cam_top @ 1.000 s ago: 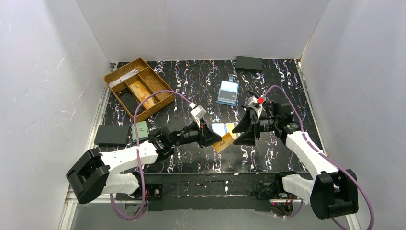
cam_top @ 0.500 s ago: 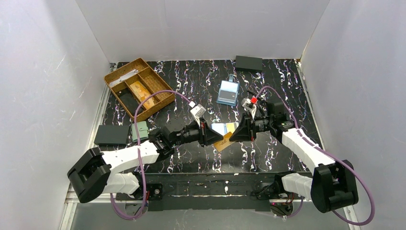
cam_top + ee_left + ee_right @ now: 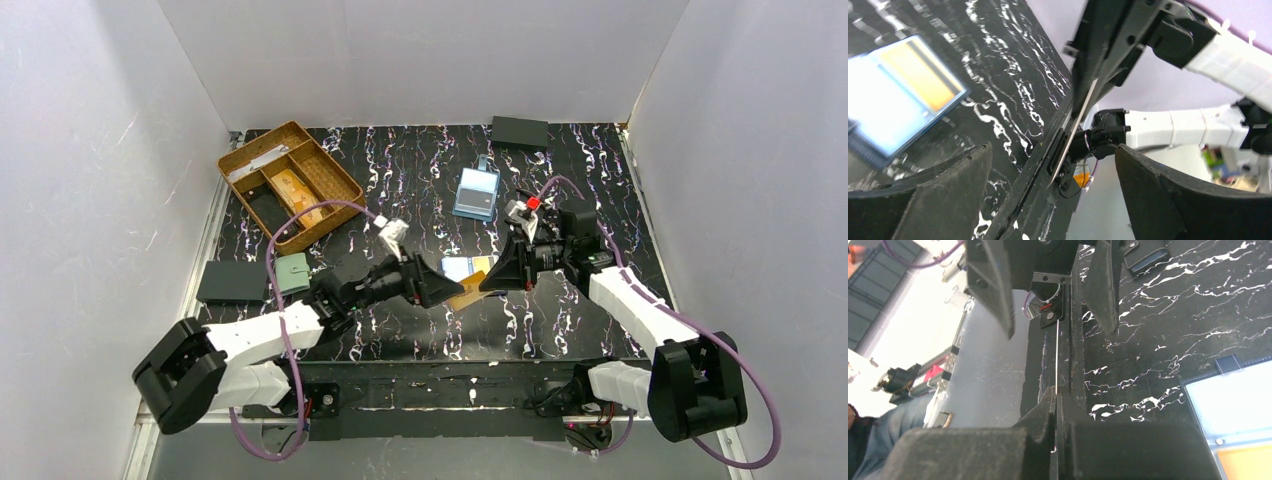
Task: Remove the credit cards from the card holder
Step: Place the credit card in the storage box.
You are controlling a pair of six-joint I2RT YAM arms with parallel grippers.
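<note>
Beside the card holder [image 3: 458, 268], right pincer [image 3: 1055, 399] clamps one credit card [image 3: 1056, 355]; left pincer [image 3: 1053, 149] gapes empty.

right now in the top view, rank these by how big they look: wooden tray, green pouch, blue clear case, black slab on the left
1. wooden tray
2. black slab on the left
3. blue clear case
4. green pouch

A black tabletop [image 3: 400, 170] veined with white marbling sits inside a box-like enclosure. Plain white panels close three sides: the left wall [image 3: 90, 180], the far wall [image 3: 420, 60] and the right wall [image 3: 750, 150]. A silver metal rail [image 3: 204, 250] edges the tabletop's left side. The light is even and soft.
</note>
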